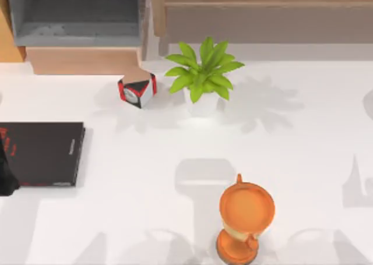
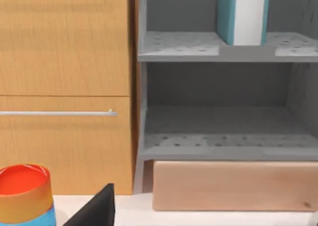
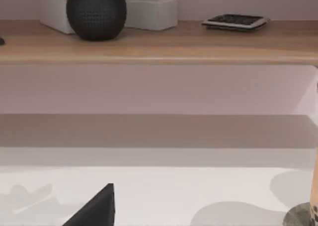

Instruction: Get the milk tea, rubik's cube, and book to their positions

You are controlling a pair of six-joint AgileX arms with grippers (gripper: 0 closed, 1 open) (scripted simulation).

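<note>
Book (image 2: 243, 15) stands upright on the grey shelf's (image 2: 179, 44) upper level (teal covers, white page edges). It looks stiff and fairly heavy, best pinched across the covers. Left gripper (image 2: 94, 208) hovers low before the cabinet; whether its jaws are parted I cannot tell.

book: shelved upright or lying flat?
Upright. The book stands on the grey shelf, white page edges facing out in the left wrist view.
</note>
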